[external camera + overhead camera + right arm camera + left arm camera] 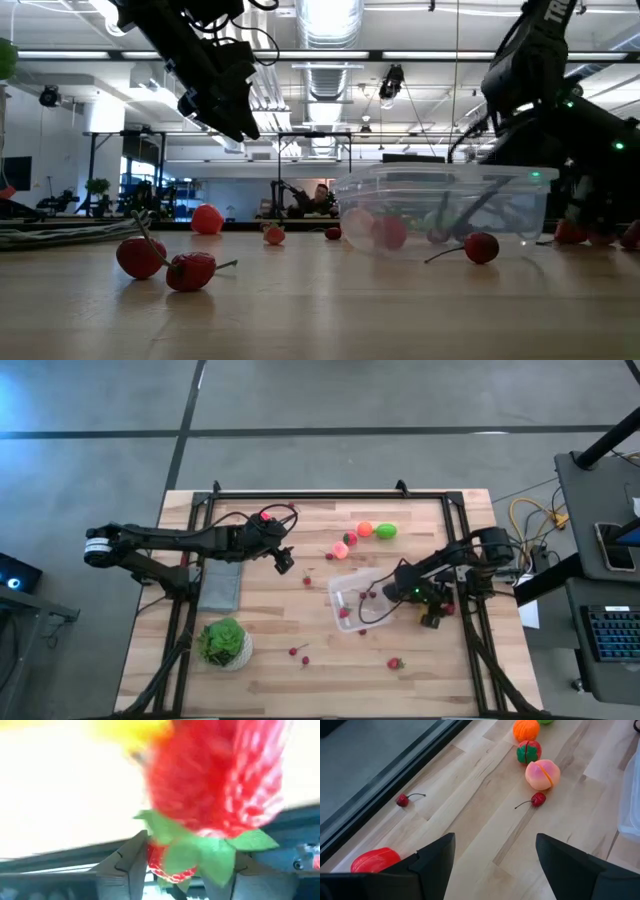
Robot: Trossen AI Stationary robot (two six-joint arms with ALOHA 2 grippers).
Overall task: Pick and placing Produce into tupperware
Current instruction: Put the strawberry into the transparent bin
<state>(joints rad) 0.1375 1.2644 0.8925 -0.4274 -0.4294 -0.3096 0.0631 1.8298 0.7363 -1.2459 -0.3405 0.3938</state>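
Light wood plank table [300,680] framed by a black rail, grey floor around it. Far left, a dark device with a blue light [12,578] sits off the table. Left arm reaches in from the left; left gripper [284,559] hangs above the boards near the back, fingers [432,857] spread apart with nothing between them. Under it in the wrist view: a red lumpy toy [375,860], a loose cherry [402,800], another cherry [537,799] just beside the peach [543,774]. Grey flat slab [220,586] lies by the left rail, and a leafy green head in a white bowl [225,643] sits in front of it. Two cherries [297,654] lie loose mid-table. Toward the back: peach, small red-green fruit [350,538], orange [365,529], bright green fruit [386,531] in a rough row. Clear tupperware [352,600] sits right of centre, red pieces inside. A strawberry [395,662] lies in front of it. Right gripper [434,610] is low just right of the tupperware, jaws closed around a toy strawberry [210,795] with green leaves. Far right is a desk with a keyboard [612,635] and yellow cables [530,520]. Low view shows an open workshop with ceiling lights and ducts.
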